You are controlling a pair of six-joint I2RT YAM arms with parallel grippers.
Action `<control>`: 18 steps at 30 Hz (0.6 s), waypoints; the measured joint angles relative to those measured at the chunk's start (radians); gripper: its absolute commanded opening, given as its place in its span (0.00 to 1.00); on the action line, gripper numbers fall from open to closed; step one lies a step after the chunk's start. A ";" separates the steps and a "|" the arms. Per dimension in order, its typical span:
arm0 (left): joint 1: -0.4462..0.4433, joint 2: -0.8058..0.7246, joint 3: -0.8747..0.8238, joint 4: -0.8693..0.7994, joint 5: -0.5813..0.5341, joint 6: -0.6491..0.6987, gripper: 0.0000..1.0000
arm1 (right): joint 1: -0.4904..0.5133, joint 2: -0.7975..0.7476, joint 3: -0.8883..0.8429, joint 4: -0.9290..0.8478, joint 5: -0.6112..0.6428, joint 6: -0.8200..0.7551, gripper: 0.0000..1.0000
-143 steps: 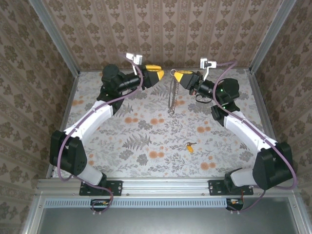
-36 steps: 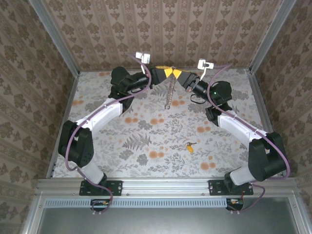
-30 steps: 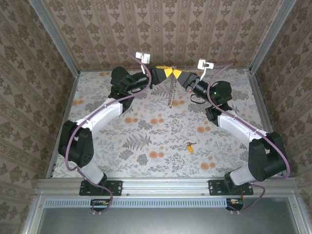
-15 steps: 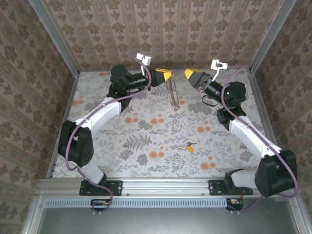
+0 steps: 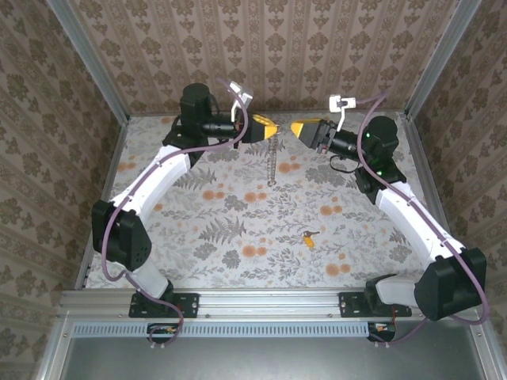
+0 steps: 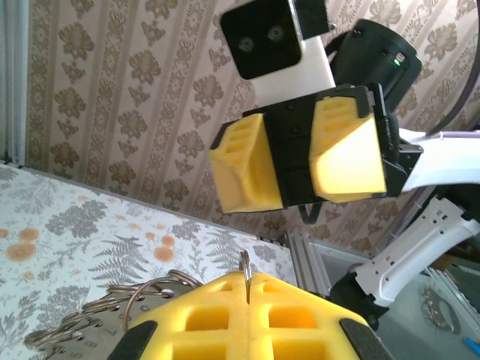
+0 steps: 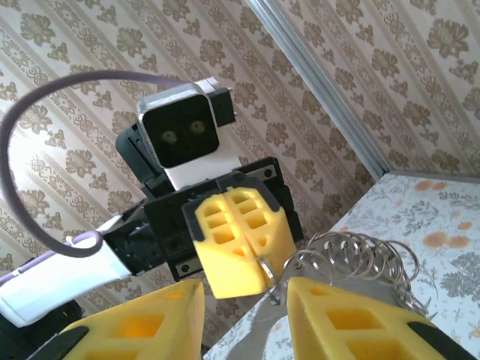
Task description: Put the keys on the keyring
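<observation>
My left hand is up over the far end of the floral surface, its yellow pads pressed together on a thin wire of the keyring. From above, the keyring dangles from that hand as a string of linked metal rings. I cannot tell whether its lower end touches the surface. My left wrist camera shows one ring's edge pinched in the seam between the pads, with the rest of the rings bunched at the lower left. My right hand faces the left one tip to tip, near it but not touching. Its fingers stand apart with nothing between them. The key, with a yellow-orange head, lies flat on the surface well apart from both hands, nearer the arm bases and towards the right arm.
</observation>
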 measured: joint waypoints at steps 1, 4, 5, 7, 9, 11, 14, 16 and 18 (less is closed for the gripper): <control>-0.001 0.000 0.003 -0.018 0.004 0.013 0.00 | 0.002 0.006 0.002 -0.005 -0.006 -0.002 0.36; -0.007 0.000 0.008 -0.070 0.016 0.047 0.00 | 0.013 0.020 0.002 -0.020 -0.014 -0.007 0.36; -0.009 0.000 0.011 -0.087 0.019 0.056 0.00 | 0.018 0.024 0.002 -0.025 -0.016 -0.010 0.36; -0.016 0.000 0.015 -0.113 0.020 0.075 0.00 | 0.023 0.031 0.002 -0.029 -0.023 -0.015 0.36; -0.023 0.000 0.023 -0.137 0.023 0.089 0.00 | 0.028 0.036 0.002 -0.029 -0.029 -0.020 0.36; -0.030 0.000 0.030 -0.153 0.023 0.100 0.00 | 0.031 0.040 0.002 -0.029 -0.030 -0.023 0.33; -0.039 0.000 0.036 -0.159 0.022 0.108 0.00 | 0.033 0.043 0.002 -0.030 -0.034 -0.026 0.26; -0.040 0.000 0.039 -0.170 0.019 0.111 0.00 | 0.035 0.042 0.002 -0.027 -0.039 -0.029 0.19; -0.040 0.000 0.040 -0.179 0.017 0.113 0.00 | 0.035 0.042 0.002 -0.025 -0.045 -0.031 0.13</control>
